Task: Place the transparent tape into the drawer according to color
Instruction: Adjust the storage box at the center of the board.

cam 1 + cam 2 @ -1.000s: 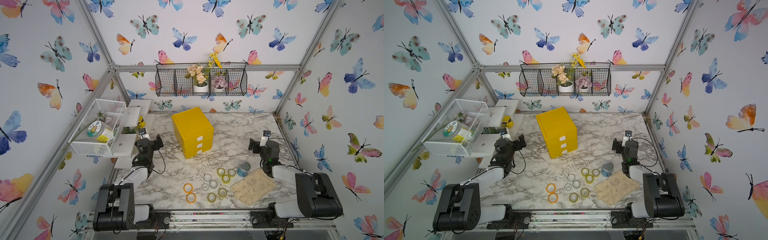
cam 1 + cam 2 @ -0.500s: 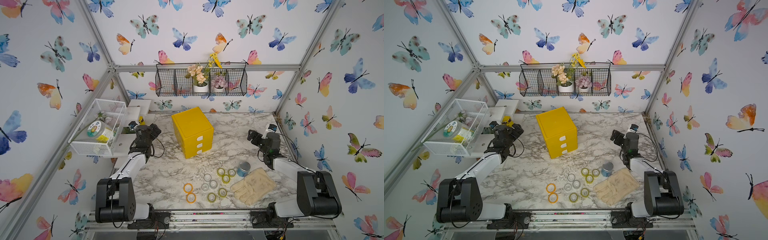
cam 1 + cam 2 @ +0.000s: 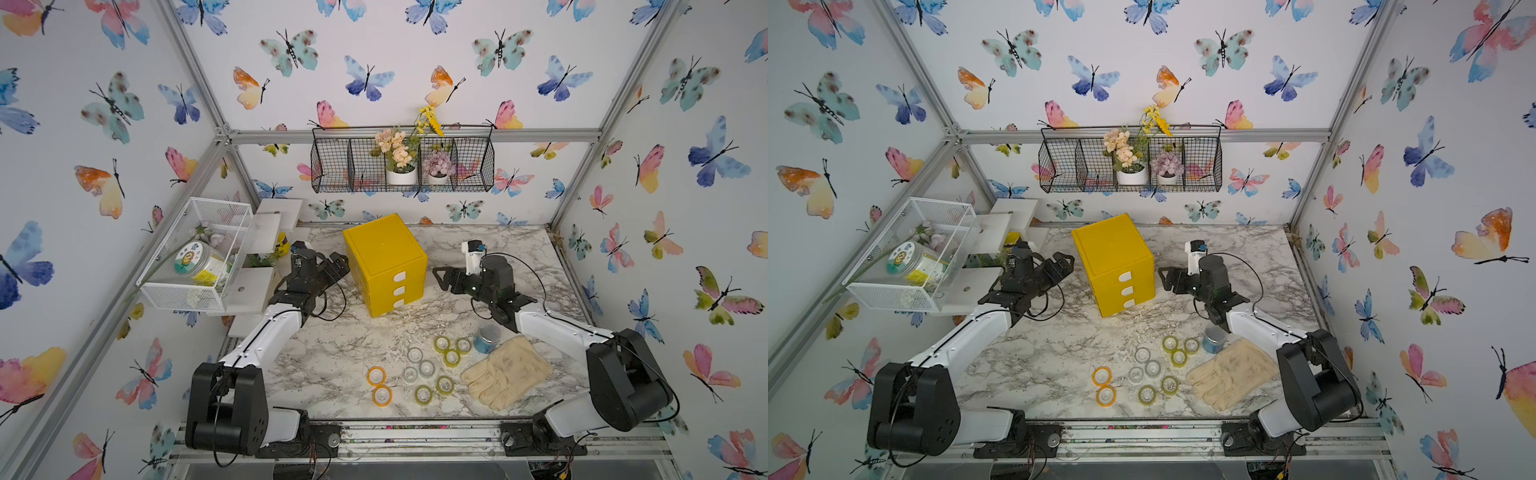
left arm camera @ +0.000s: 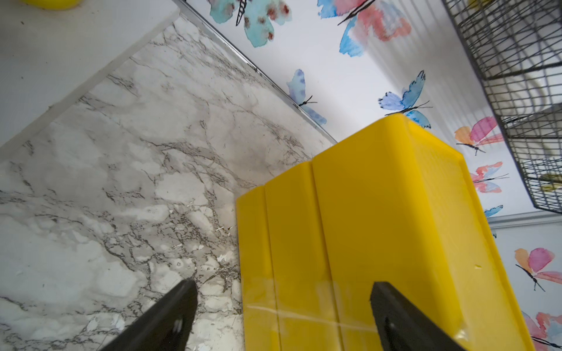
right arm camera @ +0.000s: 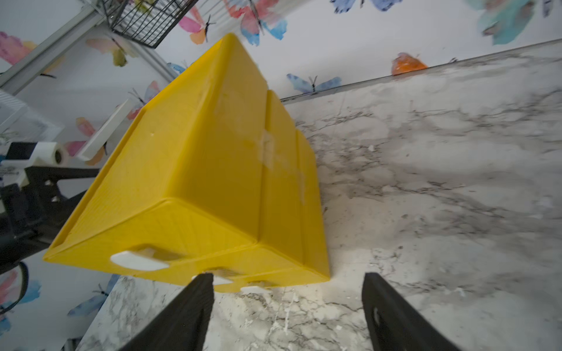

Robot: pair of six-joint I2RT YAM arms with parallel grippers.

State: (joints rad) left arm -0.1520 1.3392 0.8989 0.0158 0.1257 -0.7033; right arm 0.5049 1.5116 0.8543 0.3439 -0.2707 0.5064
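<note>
Yellow drawer (image 3: pixel 384 257) stood between left gripper (image 3: pixel 338 266) and right gripper (image 3: pixel 439 279), both spread apart, empty; tape rolls (image 3: pixel 451 358) lay near table's (image 3: pixel 324 374) front edge

The left arm (image 3: pixel 270 328) stretches toward one o'clock, left fingers (image 4: pixel 164 319) spread wide, empty; the right arm (image 3: pixel 557 328) stretches toward ten o'clock, right fingers (image 5: pixel 182 316) parted, empty.

tape rolls (image 3: pixel 427 368) before drawer unit (image 3: pixel 384 253), glove (image 3: pixel 507 372) to their right
</note>
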